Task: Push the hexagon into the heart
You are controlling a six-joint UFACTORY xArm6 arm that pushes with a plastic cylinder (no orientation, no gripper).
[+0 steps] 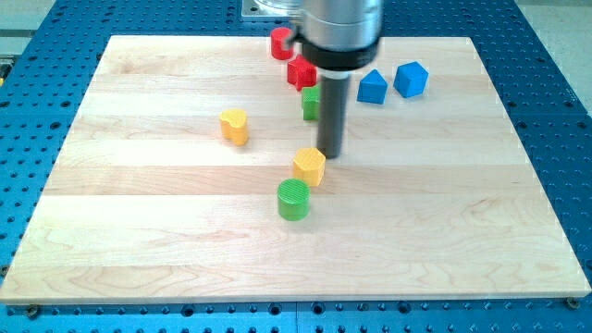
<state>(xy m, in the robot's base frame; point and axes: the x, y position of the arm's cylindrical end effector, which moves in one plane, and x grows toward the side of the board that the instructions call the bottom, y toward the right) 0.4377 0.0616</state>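
Note:
The yellow hexagon [309, 166] lies near the middle of the wooden board [166, 259]. The yellow heart [235, 126] lies up and to the view's left of it, well apart. My tip [330, 154] stands just up and to the right of the hexagon, right at its upper right edge; I cannot tell whether it touches. The rod rises from there to the arm's dark body at the view's top.
A green cylinder [294, 199] sits just below the hexagon, close to it. A green block [310, 103] is partly hidden behind the rod. Two red blocks [301, 72] [280, 43] lie at the top. Two blue blocks [372, 87] [411, 79] lie at the upper right.

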